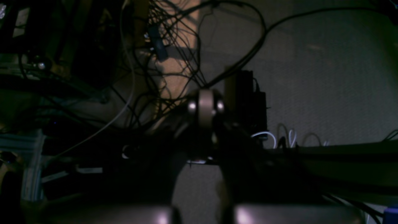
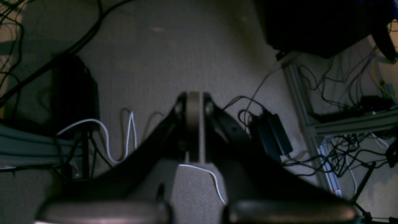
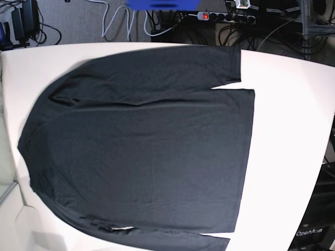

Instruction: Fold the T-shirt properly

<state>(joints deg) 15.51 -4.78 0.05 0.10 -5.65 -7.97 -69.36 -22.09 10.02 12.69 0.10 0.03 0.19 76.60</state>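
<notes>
On the white table [image 3: 293,130] the black T-shirt [image 3: 141,141] lies spread flat, sleeves along its sides, ready for folding; my left gripper [image 1: 205,107] and right gripper [image 2: 193,107] hang closed and empty over the floor.

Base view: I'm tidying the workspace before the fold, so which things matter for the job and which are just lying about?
For the job:
- shirt, spread flat
- table under it

Lying about:
- power strip behind the table
- cables on the floor
- blue object at the top edge
</notes>
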